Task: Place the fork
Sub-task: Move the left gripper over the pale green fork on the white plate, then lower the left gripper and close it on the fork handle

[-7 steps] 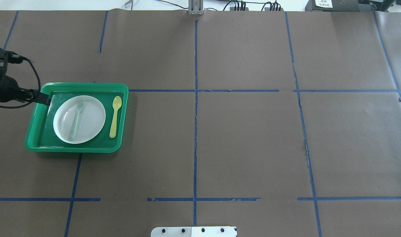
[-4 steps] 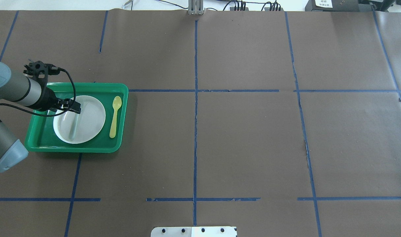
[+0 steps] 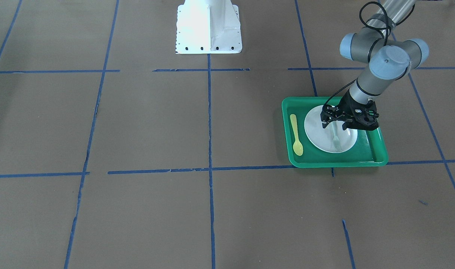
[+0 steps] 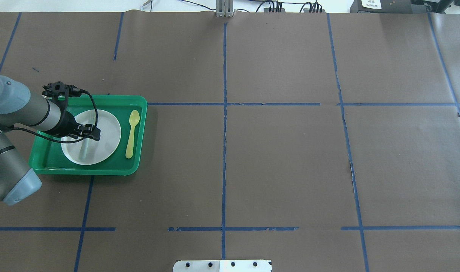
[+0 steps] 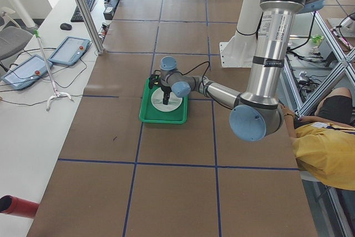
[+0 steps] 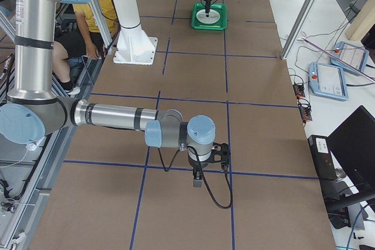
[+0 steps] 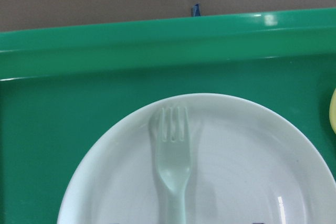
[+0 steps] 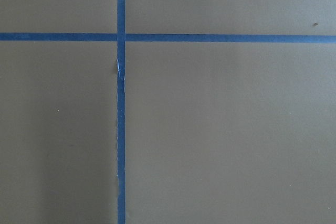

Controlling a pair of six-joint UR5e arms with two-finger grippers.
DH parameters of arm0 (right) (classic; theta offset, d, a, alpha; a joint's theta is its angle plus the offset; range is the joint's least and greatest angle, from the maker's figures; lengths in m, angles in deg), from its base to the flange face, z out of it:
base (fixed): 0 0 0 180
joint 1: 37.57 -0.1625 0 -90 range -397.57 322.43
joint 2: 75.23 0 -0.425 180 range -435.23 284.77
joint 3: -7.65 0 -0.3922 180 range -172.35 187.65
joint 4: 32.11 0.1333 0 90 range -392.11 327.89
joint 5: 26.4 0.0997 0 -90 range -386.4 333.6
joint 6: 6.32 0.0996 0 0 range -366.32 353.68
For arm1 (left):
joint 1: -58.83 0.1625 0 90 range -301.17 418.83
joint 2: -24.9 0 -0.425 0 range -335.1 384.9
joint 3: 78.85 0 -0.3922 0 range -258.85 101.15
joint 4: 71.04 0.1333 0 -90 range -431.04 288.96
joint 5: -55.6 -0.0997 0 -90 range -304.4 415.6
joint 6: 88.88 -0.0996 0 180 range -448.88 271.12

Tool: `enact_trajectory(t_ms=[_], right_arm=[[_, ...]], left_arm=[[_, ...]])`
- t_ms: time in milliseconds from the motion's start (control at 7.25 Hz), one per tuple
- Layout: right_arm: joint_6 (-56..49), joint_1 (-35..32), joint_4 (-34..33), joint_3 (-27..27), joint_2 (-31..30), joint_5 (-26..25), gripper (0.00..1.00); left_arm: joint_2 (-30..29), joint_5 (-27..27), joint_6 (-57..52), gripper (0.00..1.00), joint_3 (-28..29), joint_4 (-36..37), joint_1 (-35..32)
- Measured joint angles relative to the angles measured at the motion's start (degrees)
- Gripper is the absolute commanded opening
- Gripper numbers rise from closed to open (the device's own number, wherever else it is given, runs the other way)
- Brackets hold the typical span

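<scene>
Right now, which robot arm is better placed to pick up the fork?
Left. The left gripper hangs over the white plate, right above the fork, jaws open. The right gripper is far away at the table's other end, over brown paper.

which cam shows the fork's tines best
Left wrist view: the fork lies close-up on the plate, tines distinct. Front-facing shows it small and faint; overhead, only its handle past the left gripper; side views cannot resolve it.
</scene>
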Motion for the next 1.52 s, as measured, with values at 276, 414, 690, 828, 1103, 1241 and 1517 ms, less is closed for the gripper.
enact_trajectory(t_ms=[276, 414, 690, 828, 1103, 1241, 1517], right_arm=[[0.01, 0.0, 0.0, 0.0, 0.0, -0.02, 1.0], [0.01, 0.0, 0.0, 0.0, 0.0, -0.03, 1.0], [0.01, 0.0, 0.02, 0.0, 0.0, -0.01, 1.0], [0.01, 0.0, 0.03, 0.0, 0.0, 0.0, 1.0], [-0.01, 0.0, 0.01, 0.0, 0.0, -0.03, 1.0], [-0.03, 0.0, 0.0, 0.0, 0.0, -0.03, 1.0], [0.0, 0.0, 0.04, 0.0, 0.0, -0.02, 1.0]], left_arm=[[0.41, 0.17, 0.05, 0.6, 0.04, 0.13, 0.14], [0.46, 0.22, 0.07, 0.59, 0.04, 0.17, 0.17], [0.5, 0.28, 0.13, 0.46, 0.39, 0.21, 0.24], [0.53, 0.29, 0.15, 0.39, 0.53, 0.23, 0.27], [0.53, 0.29, 0.11, 0.01, 0.54, 0.31, 0.3], [0.52, 0.31, 0.11, 0.0, 0.46, 0.37, 0.3], [0.44, 0.8, 0.14, 0.0, -0.31, 2.54, 0.3]])
